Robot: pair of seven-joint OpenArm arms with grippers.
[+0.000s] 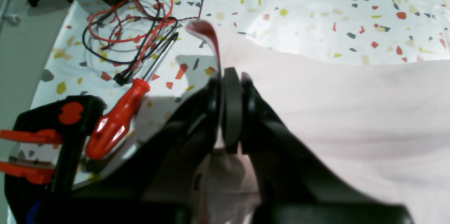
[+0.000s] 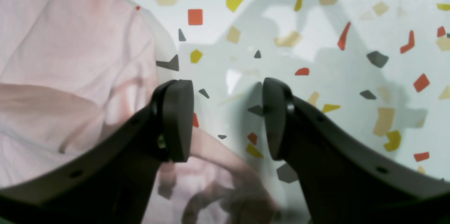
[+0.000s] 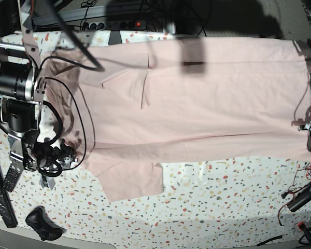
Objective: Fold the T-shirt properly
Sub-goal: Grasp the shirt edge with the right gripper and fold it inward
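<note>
- Left fingers [image 1: 230, 109] clenched on an edge of the T-shirt [image 3: 197, 104], pale pink cloth pinched between the black pads and rising past them in a thin fold with a reddish inner face.
- From that grip the shirt spreads away to the right in the left wrist view, smooth and nearly flat on the table [image 1: 316, 13].
- Right fingers [image 2: 228, 118] released and spread wide, nothing between them but speckled table and, across the lower part of the gap, pink shirt cloth; the shirt lies just beside the left-hand pad in that view, rumpled, and a blurred pink fold passes beneath that pad.
- Seen from the base camera, the T-shirt stretches across the table's far half, its plain side up, one short sleeve hanging toward the near edge.
- Beside the left fingers, on the table: a red-handled screwdriver [image 1: 116, 122] and a tangle of red and black wires [image 1: 130, 30], both apart from the cloth.
</note>
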